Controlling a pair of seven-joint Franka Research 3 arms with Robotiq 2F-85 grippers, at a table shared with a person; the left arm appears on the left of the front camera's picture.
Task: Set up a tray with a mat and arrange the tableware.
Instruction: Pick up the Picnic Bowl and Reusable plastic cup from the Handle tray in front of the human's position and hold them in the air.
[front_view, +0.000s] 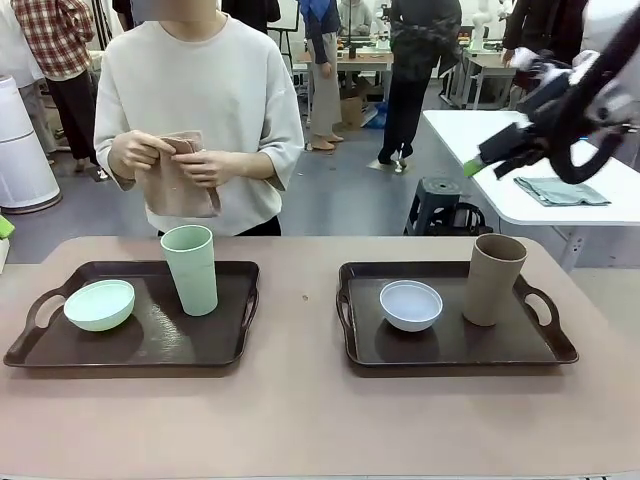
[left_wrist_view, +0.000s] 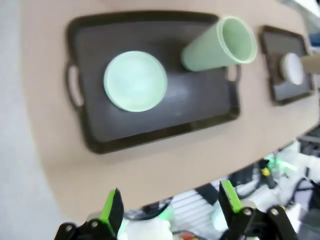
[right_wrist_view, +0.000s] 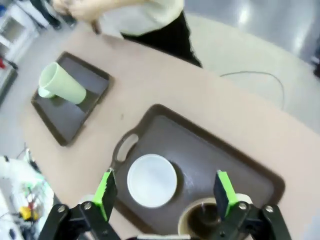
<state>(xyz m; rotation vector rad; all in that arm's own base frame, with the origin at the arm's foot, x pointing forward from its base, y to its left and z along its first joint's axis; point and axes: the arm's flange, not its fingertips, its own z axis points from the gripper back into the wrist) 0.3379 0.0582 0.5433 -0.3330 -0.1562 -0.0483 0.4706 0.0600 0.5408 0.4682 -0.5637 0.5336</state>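
A pale green bowl (front_view: 99, 304) and a tall pale green cup (front_view: 190, 268) stand on the left tray (front_view: 150, 338). A white bowl (front_view: 411, 304) and a tan-brown cup (front_view: 494, 278) stand on the right tray (front_view: 450, 347). Both trays sit on the counter (front_view: 300, 420). Beyond it, a person (front_view: 200, 90) holds a folded brown mat (front_view: 178, 185). The left tool (left_wrist_view: 170, 202) and right tool (right_wrist_view: 164, 192) hang in the air, spread wide and empty.

Green bowl (left_wrist_view: 135, 81) and cup (left_wrist_view: 216, 46) on dark tray (left_wrist_view: 150, 132) — upright.
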